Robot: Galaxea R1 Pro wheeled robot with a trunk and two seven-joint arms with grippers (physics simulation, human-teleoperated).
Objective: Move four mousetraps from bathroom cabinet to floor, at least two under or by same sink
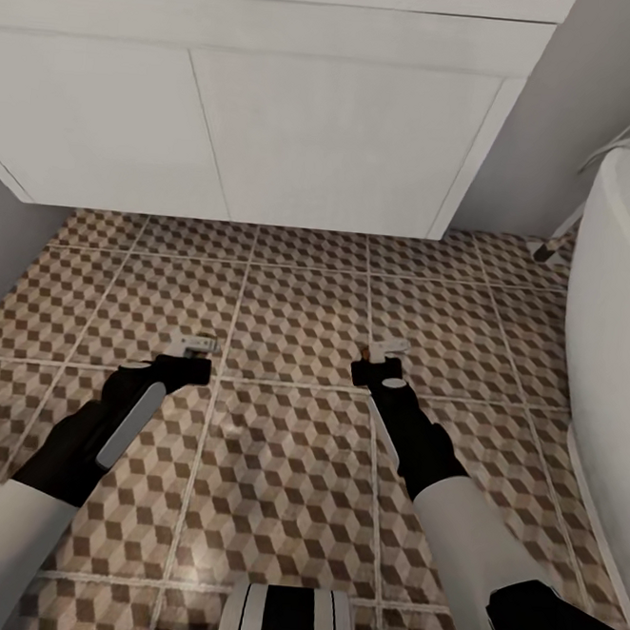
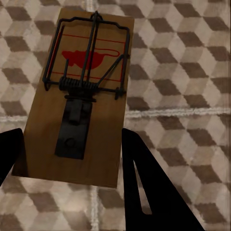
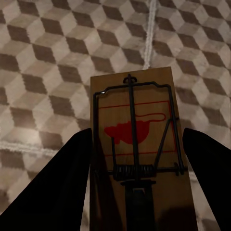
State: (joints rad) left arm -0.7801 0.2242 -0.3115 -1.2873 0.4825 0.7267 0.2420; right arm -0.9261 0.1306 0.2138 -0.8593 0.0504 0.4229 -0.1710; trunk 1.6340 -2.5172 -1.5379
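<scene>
Mousetraps (image 2: 79, 96) (image 3: 137, 159) sit clamped in both hands, the right one's near end cut off.

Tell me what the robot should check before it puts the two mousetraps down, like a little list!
1. Left gripper has a mousetrap between its jaws: ok.
2. Right gripper has a mousetrap between its jaws: ok.
3. Bathroom floor below both grippers is bare cube tile with nothing in the way: ok.
4. Near the sink: the white vanity stands just ahead, with open floor in front of it: ok, though the basin itself is out of sight.
5. Traps flat, wire side up: ok in both wrist views.
6. How high the traps hang above the tiles: cannot tell.
</scene>
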